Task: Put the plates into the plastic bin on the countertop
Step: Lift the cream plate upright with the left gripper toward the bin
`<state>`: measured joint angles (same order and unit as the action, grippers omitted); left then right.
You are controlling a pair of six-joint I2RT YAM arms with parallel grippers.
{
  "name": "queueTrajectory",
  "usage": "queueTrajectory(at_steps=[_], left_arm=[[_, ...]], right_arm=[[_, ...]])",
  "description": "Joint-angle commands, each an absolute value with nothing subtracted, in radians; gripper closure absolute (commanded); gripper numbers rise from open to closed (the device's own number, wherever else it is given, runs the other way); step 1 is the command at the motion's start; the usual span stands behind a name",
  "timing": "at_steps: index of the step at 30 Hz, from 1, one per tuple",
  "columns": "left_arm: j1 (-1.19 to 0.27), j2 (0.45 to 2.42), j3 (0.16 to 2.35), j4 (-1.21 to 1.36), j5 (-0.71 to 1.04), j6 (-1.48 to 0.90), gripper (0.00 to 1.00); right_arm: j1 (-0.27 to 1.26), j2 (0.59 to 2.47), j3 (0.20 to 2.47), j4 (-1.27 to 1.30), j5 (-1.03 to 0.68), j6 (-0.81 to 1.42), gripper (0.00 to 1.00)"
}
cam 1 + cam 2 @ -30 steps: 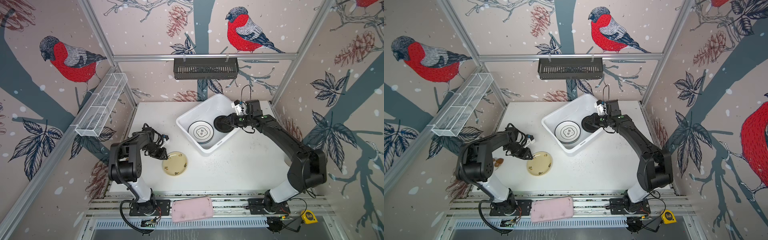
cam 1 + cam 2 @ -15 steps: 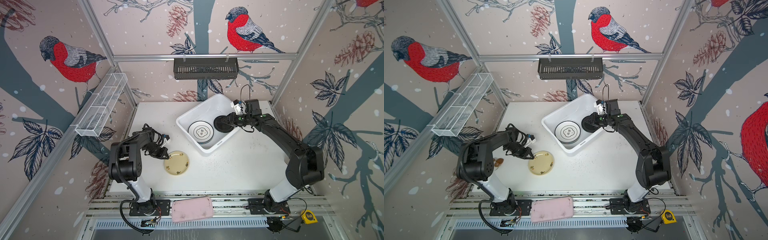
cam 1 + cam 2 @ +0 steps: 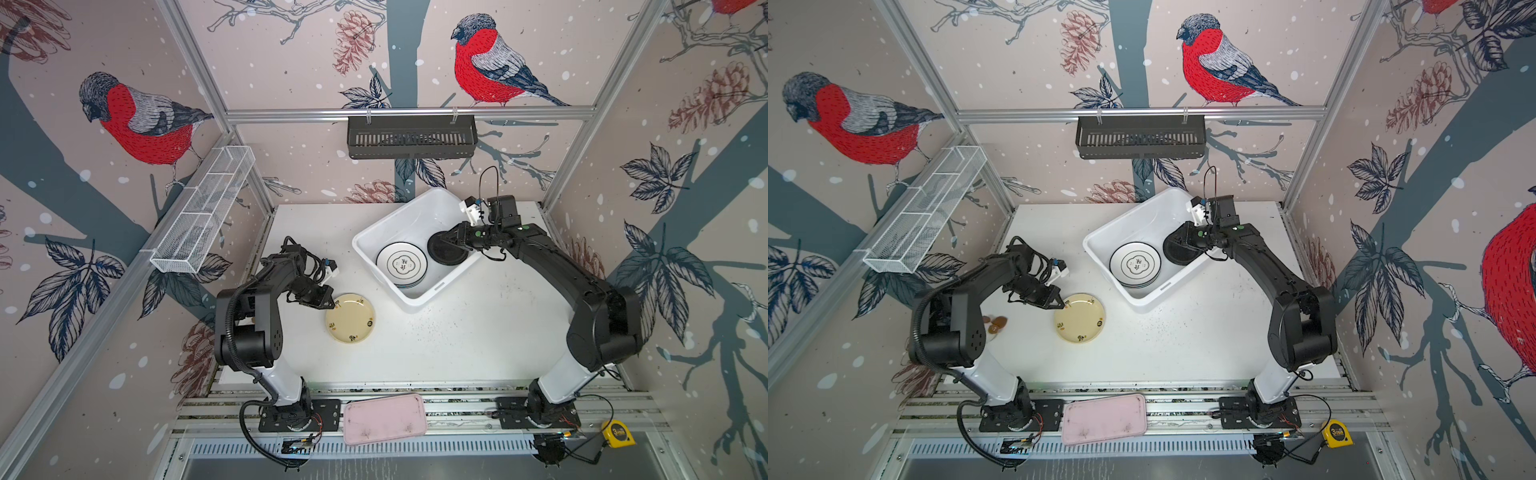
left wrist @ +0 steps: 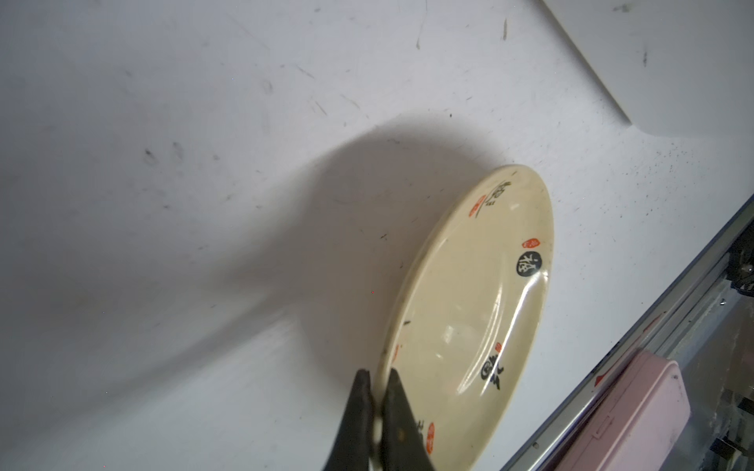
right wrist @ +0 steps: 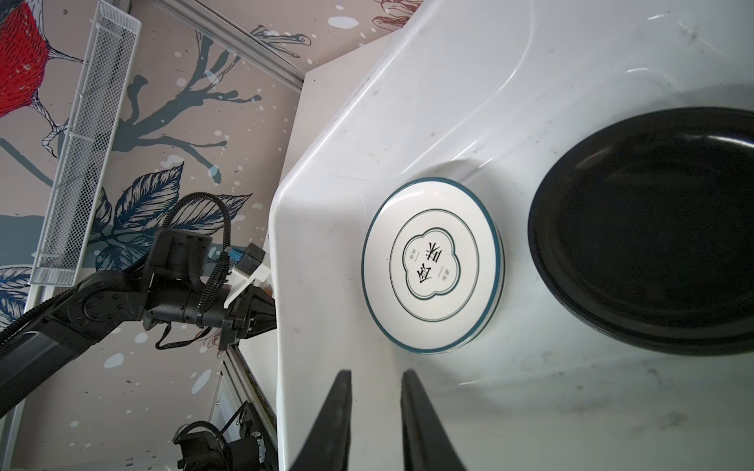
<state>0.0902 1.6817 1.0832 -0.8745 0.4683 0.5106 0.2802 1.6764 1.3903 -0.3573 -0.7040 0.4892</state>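
A pale yellow plate (image 3: 350,318) (image 3: 1079,318) is raised just off the white countertop (image 3: 457,340), left of the plastic bin (image 3: 415,212) (image 3: 1133,224). My left gripper (image 3: 332,305) (image 4: 377,381) is shut on its back-left rim, one finger above and one below. The plate (image 4: 469,310) casts a broad shadow. Inside the bin lies a stack topped by a white black-rimmed plate (image 3: 402,264) (image 5: 432,265). A black plate (image 3: 446,251) (image 5: 653,228) rests beside it against the bin's right wall. My right gripper (image 3: 451,240) (image 5: 375,373) hovers open over the bin (image 5: 449,102), holding nothing.
A pink tray (image 3: 384,419) lies on the front rails. A black slotted basket (image 3: 411,137) hangs on the back wall and a white wire shelf (image 3: 203,212) on the left wall. Small brown objects (image 3: 996,324) sit by the left arm. A yellow tape measure (image 3: 618,433) lies front right.
My left gripper has closed onto the yellow plate's rim, and the plate has shifted slightly away from the front edge. The right arm and the plates in the bin have not moved.
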Motion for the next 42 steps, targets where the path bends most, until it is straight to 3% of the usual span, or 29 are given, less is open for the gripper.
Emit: queueTrajectory(at_steps=[1, 22, 42], left_arm=[[0.097, 1.657, 1.133, -0.963, 0.444, 0.561, 1.00], [0.101, 1.598, 1.465, -1.263, 0.377, 0.713, 1.00], [0.061, 1.755, 1.976, -1.377, 0.580, 0.592, 1.00]], right_arm=[[0.279, 1.691, 1.411, -0.333, -0.727, 0.463, 0.76], [0.278, 1.899, 1.634, -0.400, -0.752, 0.421, 0.76], [0.257, 1.944, 1.770, -0.503, -0.714, 0.383, 0.76]])
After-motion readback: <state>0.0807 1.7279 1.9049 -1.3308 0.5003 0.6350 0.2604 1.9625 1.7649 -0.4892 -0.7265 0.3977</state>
